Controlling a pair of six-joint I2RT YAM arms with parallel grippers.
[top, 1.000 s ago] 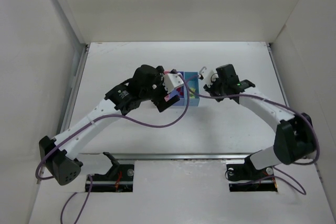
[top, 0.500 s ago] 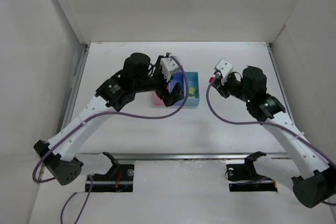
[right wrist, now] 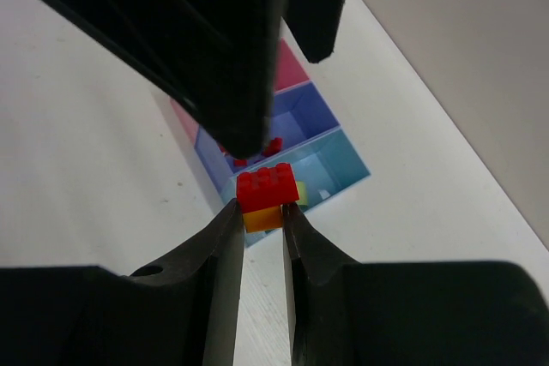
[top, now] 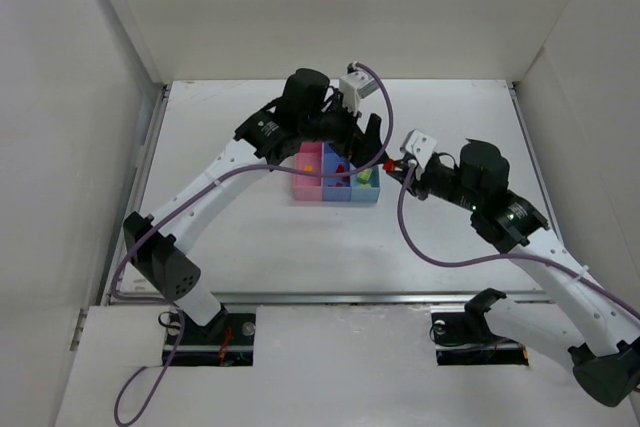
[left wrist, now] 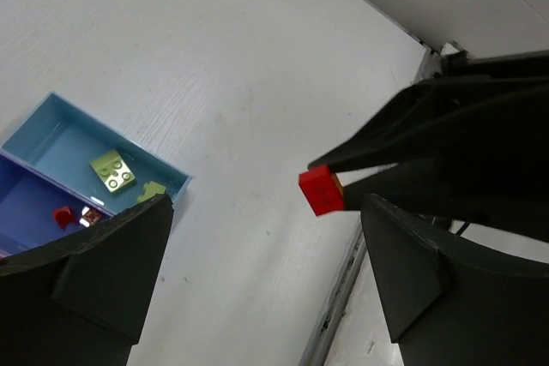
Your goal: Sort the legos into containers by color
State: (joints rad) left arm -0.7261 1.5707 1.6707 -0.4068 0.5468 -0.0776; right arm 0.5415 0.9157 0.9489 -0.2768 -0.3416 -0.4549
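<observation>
your right pincer is clamped on a red brick stuck to an orange brick (left pincer gaping, empty), so releasing over the blue bin would mix colours.

My top camera sits high behind the arm bases, looking steeply down over the whole white table. My left wrist camera looks down toward the right edge; my right wrist camera peers leftward across it. All three catch the joined pink, medium-blue and light-blue plastic bins.
</observation>
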